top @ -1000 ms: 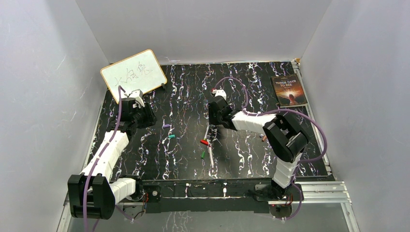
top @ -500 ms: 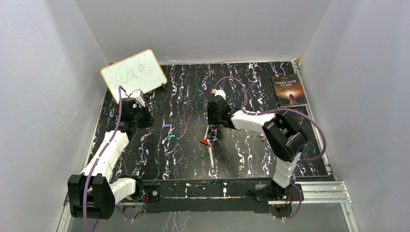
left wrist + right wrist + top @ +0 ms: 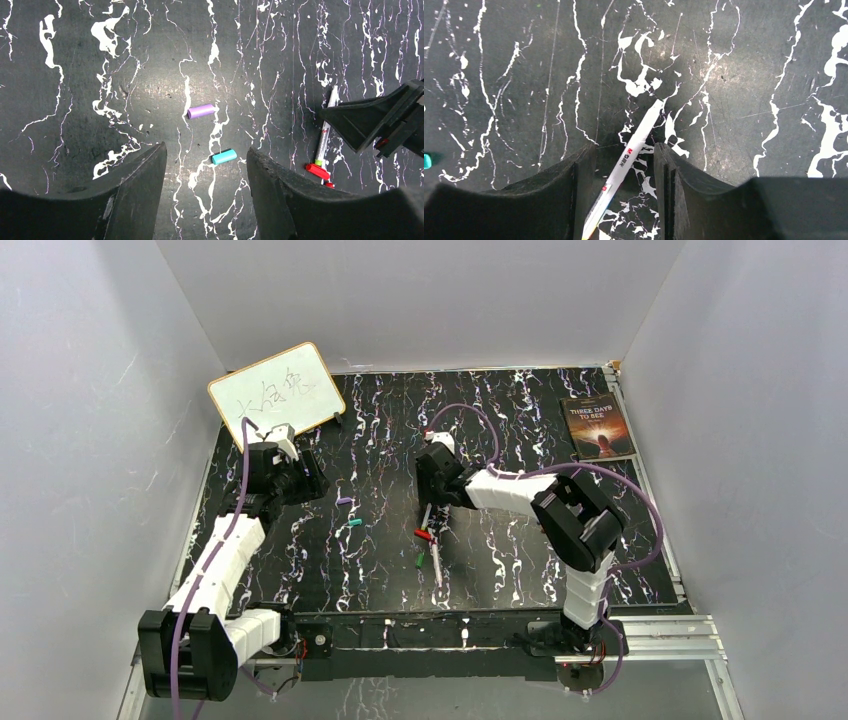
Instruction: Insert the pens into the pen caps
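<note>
Shut in on three sides by plain grey walls. Below them a black table, matte and veined with white streaks. Taking the red cap near the table's middle as the mark: far to its left and back toward the far corner, a propped whiteboard with black scrawl; well to its right by the far edge, a dark-covered book lying flat. Well to the left of the red cap, the left gripper, raised off the table, fingers spread wide, holding and touching nothing. Just beyond the red cap on the far side, the right gripper, low over the table, fingers parted and straddling a pen with a gap on either side, so not pinching it. That pen flat on the table, long axis running far to near with a slight slant, greenish end just beside the red cap, plain white end pointing toward the far edge. On the near side of the red cap, a second pen, likewise lengthwise far to near. Just nearer than the red cap, beside that second pen, a green cap. Apart to the left of the red cap, a teal cap and a purple cap, the purple farther back, both on their sides.
</note>
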You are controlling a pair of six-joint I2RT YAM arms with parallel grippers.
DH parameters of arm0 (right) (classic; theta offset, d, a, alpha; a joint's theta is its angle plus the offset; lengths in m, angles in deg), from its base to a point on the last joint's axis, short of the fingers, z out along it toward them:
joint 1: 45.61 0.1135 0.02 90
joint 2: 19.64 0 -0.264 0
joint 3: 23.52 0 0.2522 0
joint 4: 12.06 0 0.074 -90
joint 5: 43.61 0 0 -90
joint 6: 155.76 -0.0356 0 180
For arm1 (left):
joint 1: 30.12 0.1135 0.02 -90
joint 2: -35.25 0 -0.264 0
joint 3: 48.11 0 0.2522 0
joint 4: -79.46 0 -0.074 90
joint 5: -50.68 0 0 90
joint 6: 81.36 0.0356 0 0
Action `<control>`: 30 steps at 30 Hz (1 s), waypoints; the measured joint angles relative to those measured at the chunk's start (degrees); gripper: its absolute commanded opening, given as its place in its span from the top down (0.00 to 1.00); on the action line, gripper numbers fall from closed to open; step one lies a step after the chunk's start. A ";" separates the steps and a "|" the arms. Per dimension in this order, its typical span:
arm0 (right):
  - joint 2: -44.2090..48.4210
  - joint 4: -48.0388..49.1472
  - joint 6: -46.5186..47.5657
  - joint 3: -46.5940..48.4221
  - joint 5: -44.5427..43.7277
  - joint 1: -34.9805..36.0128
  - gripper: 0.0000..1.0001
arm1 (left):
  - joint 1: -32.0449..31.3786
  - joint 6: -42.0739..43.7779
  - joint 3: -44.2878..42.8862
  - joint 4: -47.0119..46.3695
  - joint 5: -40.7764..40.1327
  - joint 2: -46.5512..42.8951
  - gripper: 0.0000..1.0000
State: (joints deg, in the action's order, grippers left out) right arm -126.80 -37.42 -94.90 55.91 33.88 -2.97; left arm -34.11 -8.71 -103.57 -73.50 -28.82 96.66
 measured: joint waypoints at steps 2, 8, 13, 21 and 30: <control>-0.74 -0.76 -0.13 0.50 -0.11 0.13 0.61 | 0.00 0.00 0.00 0.00 -0.02 -0.17 0.41; -2.23 -1.68 -0.52 2.49 -1.31 0.50 0.75 | 0.00 0.00 0.00 0.00 -0.02 -0.31 0.41; -2.58 -2.05 -0.94 2.86 -1.77 0.50 0.91 | 0.00 -0.02 0.00 0.00 -0.02 -0.31 0.41; -2.75 -2.10 -2.38 3.17 -1.07 0.50 1.00 | 0.00 -0.02 0.00 0.00 -0.02 -0.31 0.41; -1.81 -1.77 -3.17 2.99 -1.03 0.50 1.00 | 0.00 -0.24 0.00 -0.11 1.03 -0.31 0.07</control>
State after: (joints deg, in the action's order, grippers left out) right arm -128.61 -39.19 -98.07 58.90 32.85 -2.47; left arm -34.11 -8.95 -103.57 -73.61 -27.79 96.35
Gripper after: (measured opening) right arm 0.077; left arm 0.788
